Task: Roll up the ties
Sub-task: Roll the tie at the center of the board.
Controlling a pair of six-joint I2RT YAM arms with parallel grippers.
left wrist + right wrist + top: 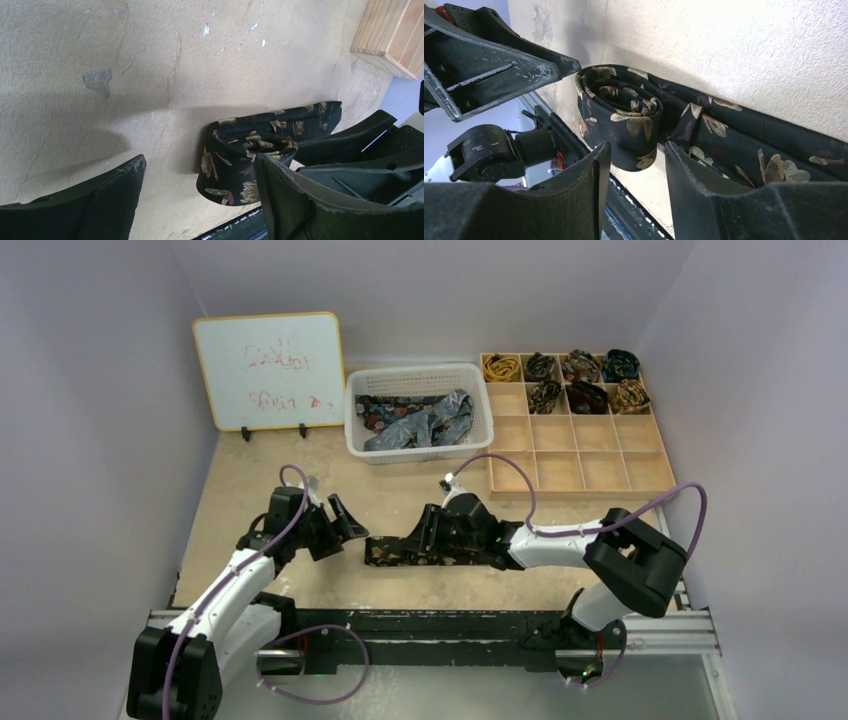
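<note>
1. Tie: a dark strip with gold-brown leaf motifs lies on the table, slightly left of centre in the top view. One end is wound into a small coil, and the rest runs flat toward the right of that view.
2. Left claw: it sits just left of the tie in the top view. Its fingers are spread wide (the left wrist view shows bare table between them). The coiled end lies at the lower centre of that view, close to the right-hand finger. Contact cannot be confirmed.
3. Right claw: it sits over the tie at the centre of the top view. Its fingers are apart, and the right wrist view shows the coil just beyond the gap between the tips. The flat run of the tie passes behind the right-hand finger.
4. Loose ties: several, dark and grey-blue, lie in a white basket at the upper centre of the top view.
5. Coils: seven rolled ties fill compartments along the top of a wooden tray at the upper right.
6. Whiteboard: it stands at the upper left, bearing faint red marks (not legible).
</note>
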